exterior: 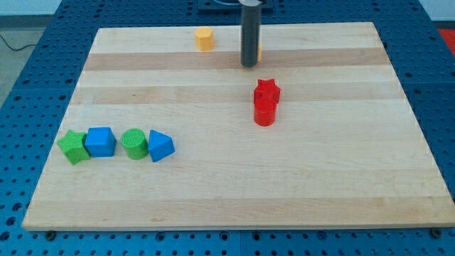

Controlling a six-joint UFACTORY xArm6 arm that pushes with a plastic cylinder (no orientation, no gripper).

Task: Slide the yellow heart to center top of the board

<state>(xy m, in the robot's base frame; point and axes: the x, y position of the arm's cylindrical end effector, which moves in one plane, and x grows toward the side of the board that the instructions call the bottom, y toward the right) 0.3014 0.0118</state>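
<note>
My dark rod comes down from the view's top near the board's center top, and my tip (249, 64) rests on the wooden board (234, 192). A thin sliver of a yellow block (259, 51) shows just right of the rod; the rest of it is hidden behind the rod, so I cannot make out its shape. A second yellow block (205, 38), roughly hexagonal, sits at the top edge, left of the rod and apart from it.
A red star (267, 90) and a red cylinder (264, 112) touch each other just below and right of my tip. A green star (73, 146), blue cube (100, 141), green cylinder (133, 142) and blue triangle (160, 146) line up at the lower left.
</note>
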